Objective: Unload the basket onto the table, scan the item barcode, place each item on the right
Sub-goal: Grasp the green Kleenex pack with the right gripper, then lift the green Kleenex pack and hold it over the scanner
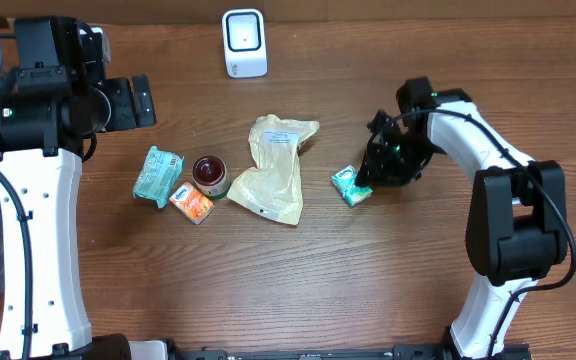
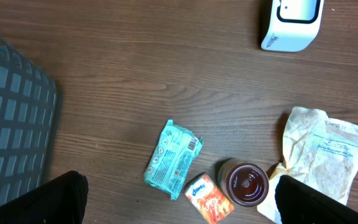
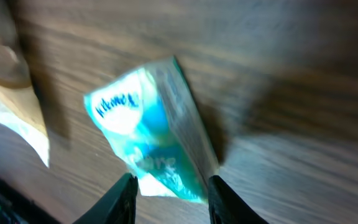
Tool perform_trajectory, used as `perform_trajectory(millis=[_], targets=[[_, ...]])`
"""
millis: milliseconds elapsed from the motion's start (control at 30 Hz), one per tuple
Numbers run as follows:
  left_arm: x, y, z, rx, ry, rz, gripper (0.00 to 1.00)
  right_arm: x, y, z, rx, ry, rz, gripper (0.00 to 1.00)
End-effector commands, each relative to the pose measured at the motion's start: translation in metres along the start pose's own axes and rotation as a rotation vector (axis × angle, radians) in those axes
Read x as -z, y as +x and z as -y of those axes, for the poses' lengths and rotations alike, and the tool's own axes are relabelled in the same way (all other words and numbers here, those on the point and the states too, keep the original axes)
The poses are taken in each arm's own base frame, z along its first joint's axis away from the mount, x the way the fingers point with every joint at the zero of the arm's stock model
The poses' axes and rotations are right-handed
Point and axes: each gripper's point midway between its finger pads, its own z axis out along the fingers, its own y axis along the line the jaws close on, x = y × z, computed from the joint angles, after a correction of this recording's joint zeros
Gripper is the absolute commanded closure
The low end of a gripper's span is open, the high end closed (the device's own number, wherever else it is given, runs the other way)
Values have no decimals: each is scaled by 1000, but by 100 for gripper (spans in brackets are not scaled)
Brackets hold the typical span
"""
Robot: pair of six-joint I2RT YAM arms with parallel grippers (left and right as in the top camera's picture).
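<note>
1. A brown wood-grain worktop (image 1: 298,290) is seen from above, with a white robot arm at each side.
2. The item to scan is a small rectangular tissue pack in glossy teal-and-white plastic (image 1: 352,186). It lies on the worktop right of centre, just beside the right arm's tip.
3. The right wrist view shows the pack (image 3: 151,134) blurred and tilted. It has a white oval with blue script lettering near one end, deeper turquoise below, and a narrow side panel along its right edge. No barcode can be made out.
4. The right pincer (image 3: 173,198) stands partly open, one dark finger on each side of the pack's lower corner. Whether they actually pinch it cannot be told.
5. The left pincer (image 2: 179,208) is spread wide and holds nothing.
6. A white upright box-shaped barcode scanner (image 1: 244,42) stands at the far edge, well apart from the tissue pack.
7. Left of centre lie a teal wipes packet (image 1: 157,176), a small orange pack (image 1: 192,203), a dark-red-lidded round jar (image 1: 210,172) and a crumpled tan paper mailer (image 1: 276,165).
</note>
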Motion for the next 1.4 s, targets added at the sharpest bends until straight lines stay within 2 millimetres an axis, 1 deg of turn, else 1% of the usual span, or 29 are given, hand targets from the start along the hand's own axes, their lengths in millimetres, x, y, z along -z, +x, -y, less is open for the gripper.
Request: perform_trajectory(millis=[0,133,200,233,267,300,333,367,433,500,567,633,700,733,767,833,867,900,1033,1200,1367], targets=[[10,-7,2,-23,3,35,0,-12,8,-1,16,-39,-13,65],[10,-7,2,-23,3,35,1,-23,12,5,7,-38,-12,65],[10,-7,2,-23,3,35,0,-26,12,7,-12,-39,-7,72],[10,-7,2,-23,3,36,0,-26,12,7,-12,-39,-6,78],[10,-7,2,-23,3,36,0,-26,12,6,-13,-42,-5,81],[10,-7,2,-23,3,35,0,-26,10,6,-23,-42,-1,89],[10,-7,2,-23,3,36,0,-24,9,5,-29,-42,3,92],[10,-7,2,-23,3,35,1,-23,7,2,-27,-56,7,96],[10,-7,2,-23,3,36,0,-11,2,-16,-23,-130,11,96],[10,-7,2,-23,3,35,0,4,-3,-33,-17,-190,19,96],[10,-7,2,-23,3,36,0,35,-11,-70,11,-344,55,96],[10,-7,2,-23,3,35,0,68,-15,-106,47,-509,90,96],[10,-7,2,-23,3,36,0,95,-16,-133,86,-649,118,96],[10,-7,2,-23,3,35,0,117,-13,-154,116,-778,128,96],[10,-7,2,-23,3,35,0,133,-9,-167,135,-874,130,96],[10,-7,2,-23,3,36,1,152,-5,-180,153,-997,126,96],[10,-7,2,-23,3,35,0,164,-2,-188,162,-1083,120,96],[10,-7,2,-23,3,35,1,168,-1,-190,132,-1108,98,96],[10,-7,2,-23,3,36,0,168,-1,-190,69,-1111,57,96],[10,-7,2,-23,3,36,0,169,-2,-191,50,-1111,45,96],[10,-7,2,-23,3,35,0,173,-4,-193,88,-1110,68,96]])
